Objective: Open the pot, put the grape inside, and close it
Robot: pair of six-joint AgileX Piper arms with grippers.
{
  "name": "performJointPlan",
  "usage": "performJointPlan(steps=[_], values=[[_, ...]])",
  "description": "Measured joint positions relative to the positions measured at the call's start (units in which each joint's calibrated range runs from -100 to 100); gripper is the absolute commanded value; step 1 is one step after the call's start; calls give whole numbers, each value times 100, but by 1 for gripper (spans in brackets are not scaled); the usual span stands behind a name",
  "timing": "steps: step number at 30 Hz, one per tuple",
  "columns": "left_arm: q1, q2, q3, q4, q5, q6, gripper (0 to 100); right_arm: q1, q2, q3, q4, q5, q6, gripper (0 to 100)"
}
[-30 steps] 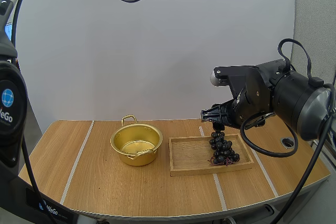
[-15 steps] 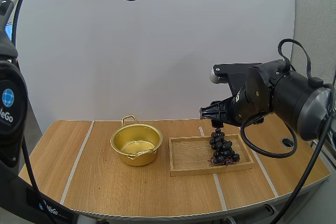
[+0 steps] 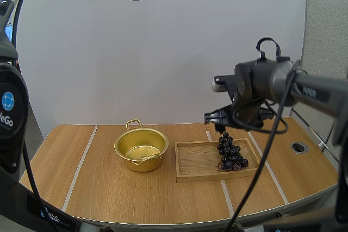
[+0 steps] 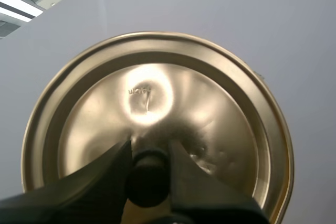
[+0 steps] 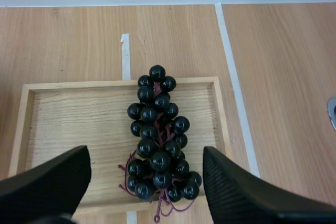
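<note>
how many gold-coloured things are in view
2: the pot stands open on the table, left of the tray; the lid is pinched in the left tool, high above the table.

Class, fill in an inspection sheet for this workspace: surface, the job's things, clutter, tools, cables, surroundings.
Surface: light wooden table with pale stripes; round metal-rimmed hole near its right edge.
Job's things: round golden metal pot open, upright, nothing seen inside; golden round metal lid held high above the table; bunch of black grapes lying in the shallow rectangular wooden tray beside the pot.
Clutter: nothing seen.
Tools: left tool shut on the lid's black knob; right tool open, over the grapes.
Cables: nothing seen on the surface.
Surroundings: plain white screen behind the table.
</note>
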Motion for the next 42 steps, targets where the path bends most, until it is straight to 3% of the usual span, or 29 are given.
performJointPlan(steps=[8, 12, 20, 42], values=[[0, 0, 0, 0, -32, 0, 0, -589, 1021, -708, 1325, 77, -1175, 100], [0, 0, 0, 0, -32, 0, 0, -772, 1449, -882, 1647, 182, -1670, 100], [0, 0, 0, 0, -49, -8, 0, -817, 2284, -937, 1778, 165, -2083, 100], [0, 0, 0, 0, -49, -8, 0, -817, 3637, -937, 1889, -475, -2406, 100]])
